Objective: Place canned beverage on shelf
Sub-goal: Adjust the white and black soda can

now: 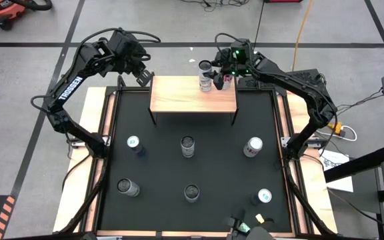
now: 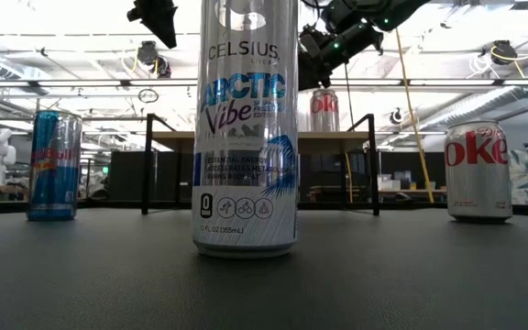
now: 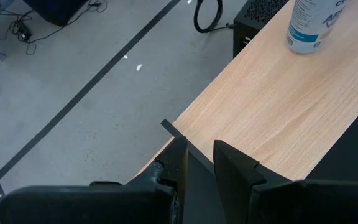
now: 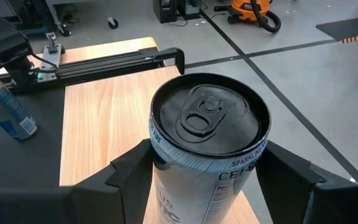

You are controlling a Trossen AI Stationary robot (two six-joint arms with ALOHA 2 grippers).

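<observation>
Holding the can (image 4: 207, 140) upright between my right gripper's (image 1: 213, 75) fingers, shelf (image 1: 179, 97) right underneath. Long axis is vertical, so the next move is probably to let go. Left gripper (image 1: 145, 77) idles nearly closed and empty at the shelf's far corner.

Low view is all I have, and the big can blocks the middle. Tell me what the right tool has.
Observer: The right tool has its fingers against both sides of a black-topped can, near the far edge of the shelf.
Operator: Give me the left tool.
Observer: The left tool sits at the shelf's opposite end, by its far corner.
Operator: Count what is left on the mat.
Observer: Six cans stand on the black mat in front of the shelf, in two rows of three.
</observation>
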